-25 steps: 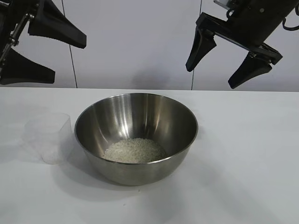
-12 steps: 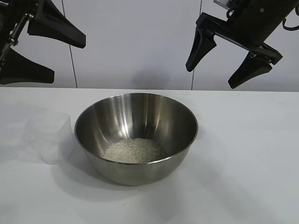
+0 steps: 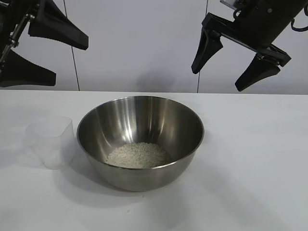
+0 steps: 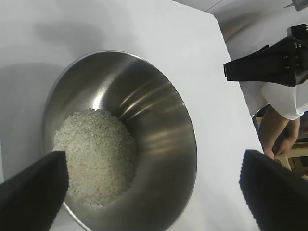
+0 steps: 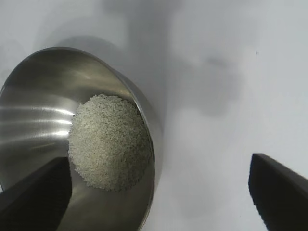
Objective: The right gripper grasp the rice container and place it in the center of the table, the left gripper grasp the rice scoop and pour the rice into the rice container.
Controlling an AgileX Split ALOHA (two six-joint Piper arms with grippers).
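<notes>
The rice container (image 3: 140, 140), a shiny steel bowl, sits in the middle of the white table (image 3: 250, 159) with a heap of rice (image 3: 138, 155) at its bottom. The rice scoop (image 3: 49, 142), a clear plastic cup, stands upright and empty just left of the bowl. My left gripper (image 3: 50, 57) hangs high at the upper left, open and holding nothing. High at the upper right, my right gripper (image 3: 236, 67) is open and empty too. Both wrist views look down on the bowl (image 4: 120, 139) (image 5: 77, 139) and its rice (image 4: 96, 154) (image 5: 108, 142).
A white panelled wall (image 3: 139, 43) stands behind the table. A person's hand and white sleeve (image 4: 284, 115) show beyond the table edge in the left wrist view.
</notes>
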